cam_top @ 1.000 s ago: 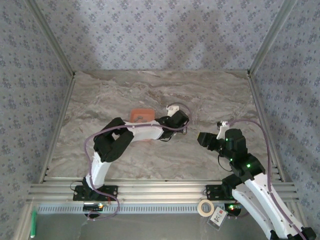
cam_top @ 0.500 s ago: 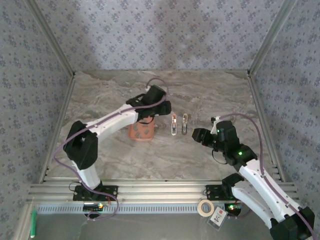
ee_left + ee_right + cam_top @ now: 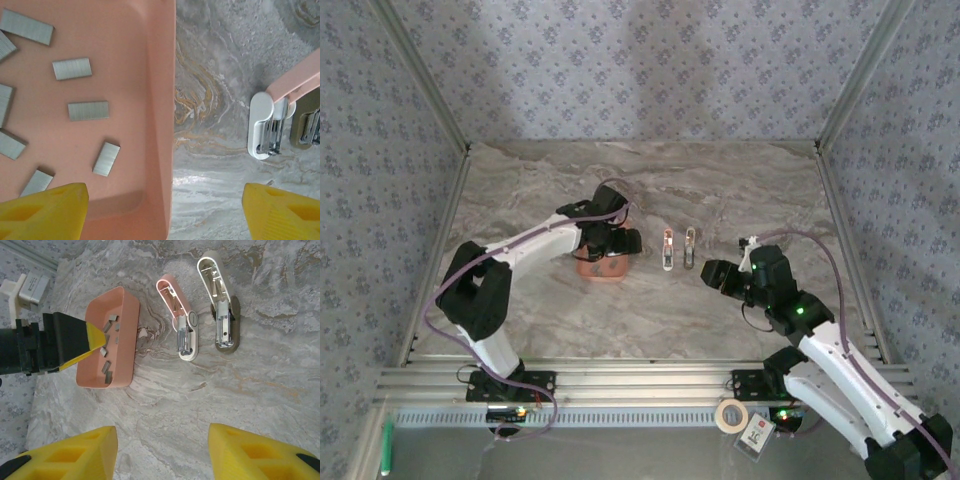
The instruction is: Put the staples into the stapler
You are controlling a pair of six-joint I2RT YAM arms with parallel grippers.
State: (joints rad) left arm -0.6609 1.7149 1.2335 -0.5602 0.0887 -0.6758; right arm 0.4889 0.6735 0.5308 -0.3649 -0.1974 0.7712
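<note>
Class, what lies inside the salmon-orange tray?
Loose grey staples lie scattered flat on the floor of the tray. A finger of the left gripper covers one corner, so anything there is hidden.

The bench (image 3: 750, 190) is grey-beige marble with tan veining, and the walls (image 3: 640, 70) are blue-grey with a small floral print. Dull silver-grey staples (image 3: 88, 110) lie in a salmon-pink tray (image 3: 159, 75). The pink stapler (image 3: 176, 315) has a white base, the white stapler (image 3: 220, 310) an olive-brown one. The left tool (image 3: 162, 215) and right tool (image 3: 162, 450) have bright yellow fingers (image 3: 250, 452).
</note>
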